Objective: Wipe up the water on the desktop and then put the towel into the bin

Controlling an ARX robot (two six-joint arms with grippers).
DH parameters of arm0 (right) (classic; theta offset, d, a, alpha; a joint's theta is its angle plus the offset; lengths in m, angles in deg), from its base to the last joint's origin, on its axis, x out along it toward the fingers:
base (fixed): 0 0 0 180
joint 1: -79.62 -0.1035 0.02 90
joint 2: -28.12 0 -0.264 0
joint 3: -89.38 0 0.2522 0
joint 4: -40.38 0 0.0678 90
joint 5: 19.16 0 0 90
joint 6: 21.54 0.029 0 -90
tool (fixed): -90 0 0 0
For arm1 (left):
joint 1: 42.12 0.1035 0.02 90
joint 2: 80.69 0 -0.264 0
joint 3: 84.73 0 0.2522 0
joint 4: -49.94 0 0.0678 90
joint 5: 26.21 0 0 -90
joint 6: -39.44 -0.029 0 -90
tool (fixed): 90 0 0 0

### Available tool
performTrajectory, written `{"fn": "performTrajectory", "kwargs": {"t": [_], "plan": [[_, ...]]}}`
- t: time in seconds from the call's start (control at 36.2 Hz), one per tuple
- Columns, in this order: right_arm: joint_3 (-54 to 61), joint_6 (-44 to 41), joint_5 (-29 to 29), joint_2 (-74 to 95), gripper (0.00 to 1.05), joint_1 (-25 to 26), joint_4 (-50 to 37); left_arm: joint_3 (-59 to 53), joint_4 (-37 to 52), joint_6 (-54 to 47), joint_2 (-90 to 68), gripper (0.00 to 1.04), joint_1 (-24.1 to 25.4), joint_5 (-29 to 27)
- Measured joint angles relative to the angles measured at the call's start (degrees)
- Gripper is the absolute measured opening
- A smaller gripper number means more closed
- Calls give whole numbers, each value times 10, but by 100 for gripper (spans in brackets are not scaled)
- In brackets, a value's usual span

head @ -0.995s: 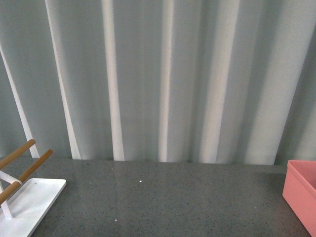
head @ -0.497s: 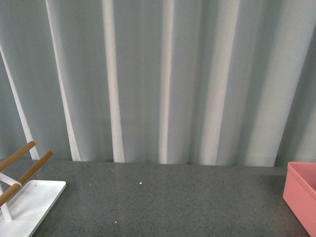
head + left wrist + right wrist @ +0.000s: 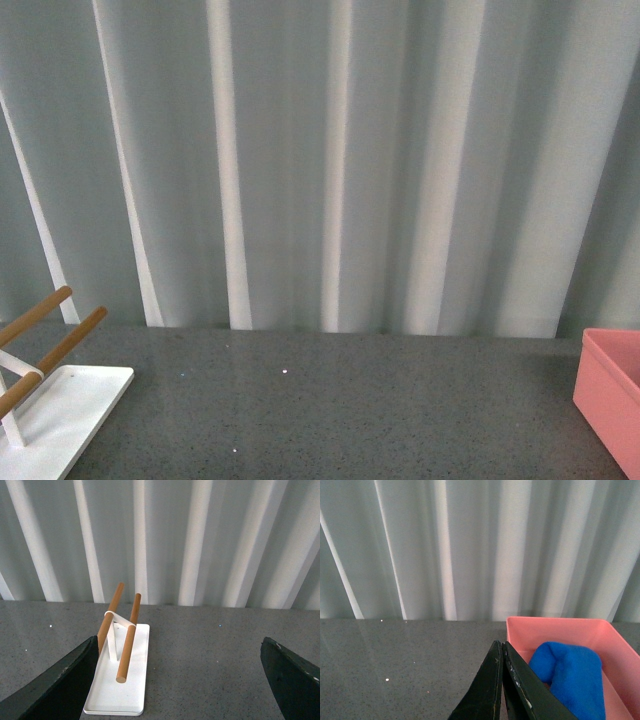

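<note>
Nearest to me, my right gripper (image 3: 502,677) has its two dark fingers pressed together with nothing between them. My left gripper (image 3: 177,680) has its jaws spread wide apart and is also empty. Just past the right fingertips sits the bin (image 3: 560,624), and the towel (image 3: 570,672) lies inside it, bunched into a soft blue lump against the pink floor. I judge the last step done, since the cloth is in the box and I am not holding it. The desktop (image 3: 340,400) looks dry where I can see it. A few tiny bright specks show, and I cannot tell whether they are droplets or flecks in the stone. The towel's long axis runs from my wrist toward the far wall of the bin, with its rounded end pointing away and slightly toward the bin's inner side. Further off on the left side stands the white tray (image 3: 120,690) with its wooden rods (image 3: 127,645), and the pale curtain (image 3: 330,160) hangs behind everything.
</note>
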Motion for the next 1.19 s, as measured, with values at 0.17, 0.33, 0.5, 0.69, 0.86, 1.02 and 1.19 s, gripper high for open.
{"fn": "performTrajectory", "kwargs": {"t": [0.17, 0.33, 0.5, 0.69, 0.86, 1.02, 1.19], "plan": [[0, 1, 0, -84, 3, 0, 105, 0, 0, 0, 0, 98, 0, 0], [0, 1, -1, -112, 3, 0, 115, 0, 0, 0, 1, 98, 0, 0], [0, 1, -1, -112, 23, 0, 116, 0, 0, 0, 1, 98, 0, 0], [0, 1, -1, -112, 61, 0, 116, 0, 0, 0, 1, 98, 0, 0], [0, 1, -2, -112, 85, 0, 116, 0, 0, 0, 1, 98, 0, 0], [0, 2, -2, -112, 98, 0, 116, 0, 0, 0, 1, 98, 0, 0], [0, 2, -1, -112, 98, 0, 116, 0, 0, 0, 1, 98, 0, 0]]}}
